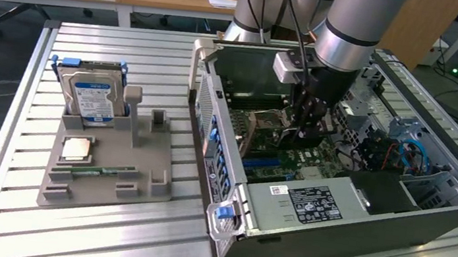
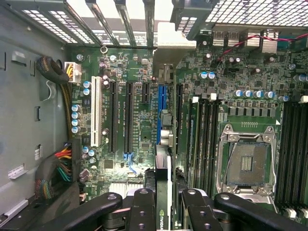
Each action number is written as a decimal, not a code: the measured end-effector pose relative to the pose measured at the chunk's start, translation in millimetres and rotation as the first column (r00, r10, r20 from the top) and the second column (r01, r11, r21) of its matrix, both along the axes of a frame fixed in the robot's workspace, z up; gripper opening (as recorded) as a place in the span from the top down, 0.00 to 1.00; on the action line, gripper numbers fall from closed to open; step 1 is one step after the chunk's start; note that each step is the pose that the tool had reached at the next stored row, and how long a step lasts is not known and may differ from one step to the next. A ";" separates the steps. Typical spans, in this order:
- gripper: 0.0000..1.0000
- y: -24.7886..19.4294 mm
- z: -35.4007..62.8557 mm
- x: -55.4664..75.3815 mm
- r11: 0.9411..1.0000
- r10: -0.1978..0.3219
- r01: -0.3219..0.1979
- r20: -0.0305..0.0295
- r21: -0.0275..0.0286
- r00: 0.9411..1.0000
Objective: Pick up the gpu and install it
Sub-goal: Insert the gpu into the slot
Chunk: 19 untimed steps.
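Between the gripper's (image 2: 166, 206) part-closed fingers (image 2: 144, 204) I see the gpu (image 2: 162, 168), clamped edge-on by its flat faces, with a small logo on its black side. Just past it lies the blue expansion slot (image 2: 160, 108), in line with the card's edge; I cannot tell whether they touch. Around the slot spreads the green motherboard (image 2: 134, 72), with the bare CPU socket (image 2: 246, 163) off to one side. In the exterior view the arm (image 1: 348, 31) reaches down into the open computer case (image 1: 329, 248), which lies on the slatted worktop (image 1: 109, 232). Toward the exterior view's left, well apart from the case, a grey holder (image 1: 106, 189) carries an upright hard drive (image 1: 91, 98), a processor chip (image 1: 75, 148) and a RAM stick (image 1: 108, 170).
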State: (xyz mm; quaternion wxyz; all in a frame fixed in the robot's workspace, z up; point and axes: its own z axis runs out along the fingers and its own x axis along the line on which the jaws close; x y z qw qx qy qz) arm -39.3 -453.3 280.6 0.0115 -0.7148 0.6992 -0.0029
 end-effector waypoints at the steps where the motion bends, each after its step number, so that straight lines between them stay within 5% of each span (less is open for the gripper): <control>1: 0.74 0.0 0.0 0.0 1.000 0.000 0.000 0.000 0.000 1.000; 19: 0.74 -1.9 -2.9 -8.0 1.000 0.000 0.000 0.004 0.000 1.000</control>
